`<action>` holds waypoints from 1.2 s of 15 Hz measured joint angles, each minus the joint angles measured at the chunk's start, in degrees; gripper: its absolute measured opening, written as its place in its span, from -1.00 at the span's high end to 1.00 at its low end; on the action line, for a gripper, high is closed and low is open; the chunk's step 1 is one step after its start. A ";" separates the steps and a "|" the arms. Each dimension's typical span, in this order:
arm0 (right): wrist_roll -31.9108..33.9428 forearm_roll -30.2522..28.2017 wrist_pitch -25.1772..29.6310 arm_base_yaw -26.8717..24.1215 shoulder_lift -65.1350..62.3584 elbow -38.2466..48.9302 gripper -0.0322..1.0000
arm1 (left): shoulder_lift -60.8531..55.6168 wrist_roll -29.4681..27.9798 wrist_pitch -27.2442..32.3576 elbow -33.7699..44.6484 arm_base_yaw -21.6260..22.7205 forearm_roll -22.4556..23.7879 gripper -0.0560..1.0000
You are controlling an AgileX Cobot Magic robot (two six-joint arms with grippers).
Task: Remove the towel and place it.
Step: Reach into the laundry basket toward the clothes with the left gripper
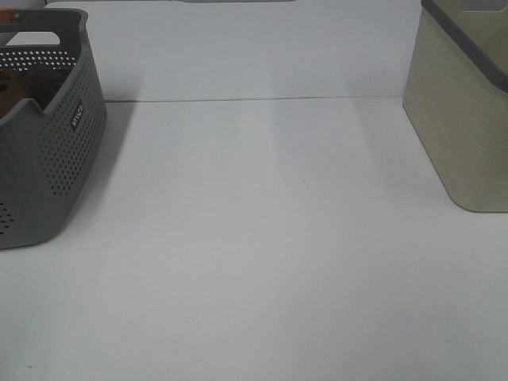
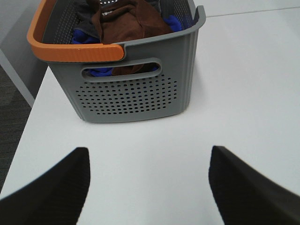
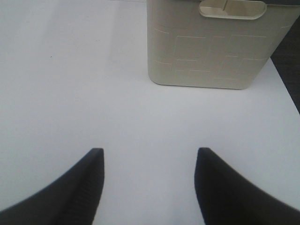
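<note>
Left gripper (image 2: 149,150): fingers spread wide, nothing between them, above the white table (image 1: 262,238), facing the basket (image 2: 131,98) and short of it. Basket grey, perforated, with an orange handle (image 2: 70,49); it stands at the table's left side. Towel (image 2: 126,23) lies bunched inside, brown, heaped about rim level, with blue cloth (image 2: 83,36) beside and under it. Beige bin (image 3: 211,47) stands at the far right. Right gripper (image 3: 149,150): fingers apart, gripping nothing, pointed toward the bin, not touching it.
</note>
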 joint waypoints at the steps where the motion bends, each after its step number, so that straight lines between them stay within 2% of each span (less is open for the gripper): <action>1: 0.00 0.00 0.00 0.00 0.00 0.00 -0.14 | 0.46 0.00 -0.52 -0.23 0.00 -0.69 -0.40; 4: 0.00 0.00 0.00 0.00 0.00 0.00 -0.14 | 7.91 -1.26 -9.40 -2.01 0.00 -2.41 -0.40; 7: 0.00 0.00 0.00 0.00 0.00 0.00 -0.14 | 22.40 -3.27 -21.26 -2.86 0.00 -2.75 -0.40; 9: 0.00 0.00 0.00 0.00 0.00 0.00 -0.14 | 30.65 -5.10 -24.12 -5.73 0.00 -2.75 -0.40; 13: 0.00 0.00 0.00 0.00 0.00 0.00 -0.14 | 51.57 -7.56 -24.92 -21.83 0.00 -1.43 -0.40; 14: 0.00 0.00 0.00 0.00 0.00 0.00 -0.14 | 62.22 -8.71 -22.06 -31.40 0.00 0.52 -0.40; 15: 0.00 0.00 0.00 0.00 0.00 0.00 -0.14 | 62.22 -8.71 -22.06 -31.40 0.00 0.52 -0.40; 18: 0.00 0.00 0.00 0.00 0.00 0.00 -0.14 | 75.11 -12.32 -13.92 -45.38 0.00 4.13 -0.40</action>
